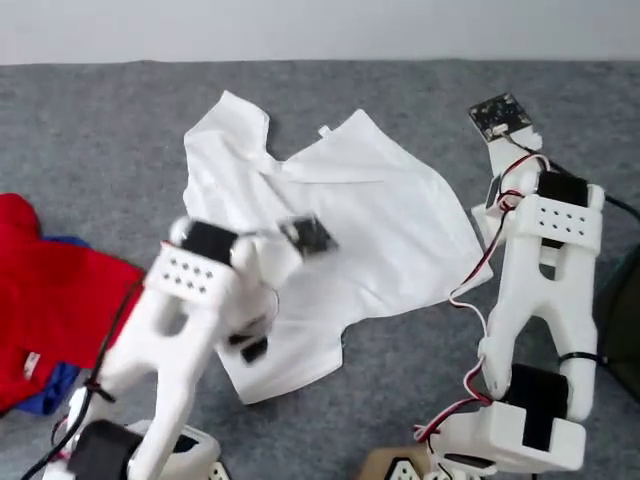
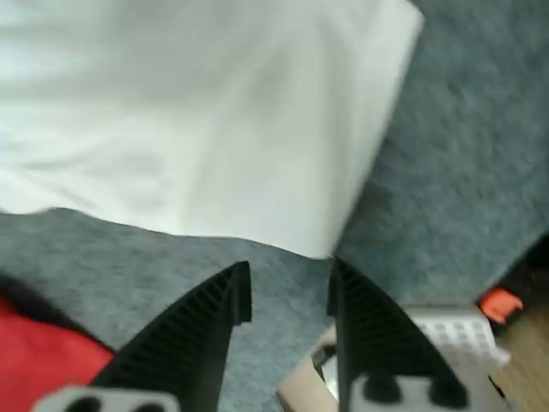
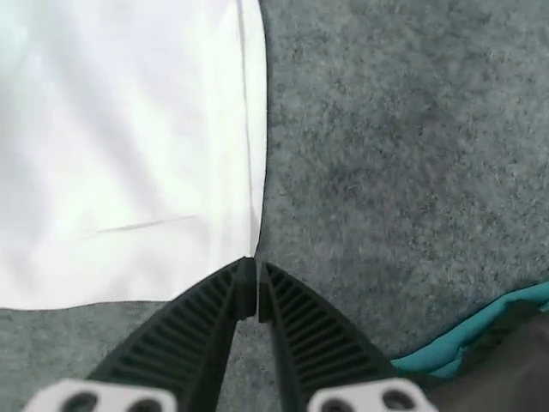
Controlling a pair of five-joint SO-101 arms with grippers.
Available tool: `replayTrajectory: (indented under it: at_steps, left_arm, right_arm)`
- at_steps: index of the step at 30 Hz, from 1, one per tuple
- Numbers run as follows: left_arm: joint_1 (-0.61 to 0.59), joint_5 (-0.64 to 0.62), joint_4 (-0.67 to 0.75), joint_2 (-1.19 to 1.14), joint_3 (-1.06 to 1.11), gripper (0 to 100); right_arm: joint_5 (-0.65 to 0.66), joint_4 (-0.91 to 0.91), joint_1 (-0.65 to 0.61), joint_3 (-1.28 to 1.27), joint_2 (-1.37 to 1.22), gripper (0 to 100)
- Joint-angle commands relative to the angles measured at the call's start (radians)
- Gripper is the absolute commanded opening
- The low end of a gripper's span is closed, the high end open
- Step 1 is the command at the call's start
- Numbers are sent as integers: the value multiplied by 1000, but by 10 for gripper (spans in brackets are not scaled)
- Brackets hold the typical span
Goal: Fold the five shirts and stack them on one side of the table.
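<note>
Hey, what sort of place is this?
Probably a robotics lab bench set up for laundry folding: a left arm and right arm at a grey table, a white shirt spread out, a red shirt heaped beside it.

Grey felt-like table covering point(image 1: 90, 130) below a pale wall strip point(image 1: 300, 28), tan wooden piece point(image 1: 385, 466) at its near edge.

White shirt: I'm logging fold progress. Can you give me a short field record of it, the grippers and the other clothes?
white shirt: spread on the grey table, rumpled, not folded
left gripper: fingers open, above bare table beside the shirt's edge
right gripper: fingers closed, empty, above the table beside the shirt's corner
red shirt: heaped at the high view's left edge, over blue cloth
</note>
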State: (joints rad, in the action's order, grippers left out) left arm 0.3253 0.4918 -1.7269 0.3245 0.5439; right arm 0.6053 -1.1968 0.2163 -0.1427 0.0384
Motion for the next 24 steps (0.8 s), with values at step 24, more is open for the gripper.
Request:
replayTrajectory:
  at_steps: [24]
  left_arm:
    - [23,17,203,-133,170,217]
  right_arm:
    - [-9,-36,22,55,142,15]
